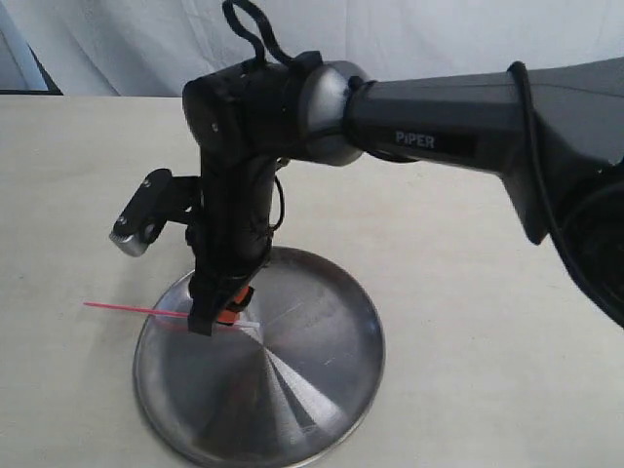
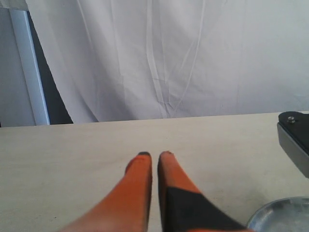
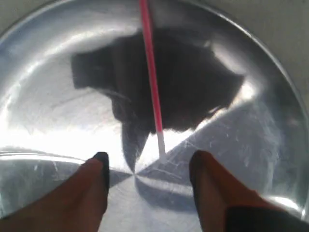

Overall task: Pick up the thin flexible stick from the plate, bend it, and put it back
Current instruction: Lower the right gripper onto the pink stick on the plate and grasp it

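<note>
- The thin pink-red plastic stick [image 3: 153, 87] was seen lying on the round, shiny stainless-steel plate [image 1: 327, 390]. Its pale end rested near the plate's centre, and its far end was carried out past the rim on the exterior view's left side.
- The right arm's black-and-orange gripper [image 3: 150, 158] was lowered over the plate with its jaws spread apart and nothing yet held. The pale end of the stick was placed between the two fingers [image 3: 99, 176], nearer one of them than the other.
- The step in hand was judged to be the grasp. It would be done well if the jaws were centred on the stick before closing, so that the rod was not flicked sideways across the slick metal.
- The fingertips should be brought right down to the plate's surface, since so thin a rod could otherwise be missed. A hold further onto the pink part was judged firmer than one at the very tip.
- The left arm's orange gripper [image 2: 154, 155] was held above the pale wooden table [image 1: 468, 292], apart from the plate. Its fingers were drawn almost together, with nothing between them.
- A white curtain [image 2: 169, 58] was hung behind the table.
- One stick, one plate and two grippers were counted, and two fingers were shown on each gripper.
</note>
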You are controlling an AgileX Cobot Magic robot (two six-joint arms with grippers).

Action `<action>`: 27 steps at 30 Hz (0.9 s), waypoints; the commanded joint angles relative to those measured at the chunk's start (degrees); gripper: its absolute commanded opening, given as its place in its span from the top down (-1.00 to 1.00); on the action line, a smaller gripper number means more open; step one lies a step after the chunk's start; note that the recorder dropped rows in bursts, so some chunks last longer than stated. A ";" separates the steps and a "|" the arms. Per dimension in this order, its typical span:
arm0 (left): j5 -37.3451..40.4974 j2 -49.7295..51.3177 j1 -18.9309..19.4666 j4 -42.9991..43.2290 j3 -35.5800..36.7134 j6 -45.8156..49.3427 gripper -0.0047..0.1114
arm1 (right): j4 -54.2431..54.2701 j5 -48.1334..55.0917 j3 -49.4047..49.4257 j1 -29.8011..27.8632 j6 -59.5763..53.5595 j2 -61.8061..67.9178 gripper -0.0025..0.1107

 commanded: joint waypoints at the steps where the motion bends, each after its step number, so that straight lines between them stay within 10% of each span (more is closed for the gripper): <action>1: -0.28 -0.33 0.23 -0.20 0.18 -0.23 0.79 | -0.97 -2.71 -0.36 1.52 -0.47 0.50 0.07; 27: -0.28 -0.33 0.23 -0.20 0.18 -0.23 0.79 | -4.88 -6.43 -0.36 1.60 2.69 6.50 0.07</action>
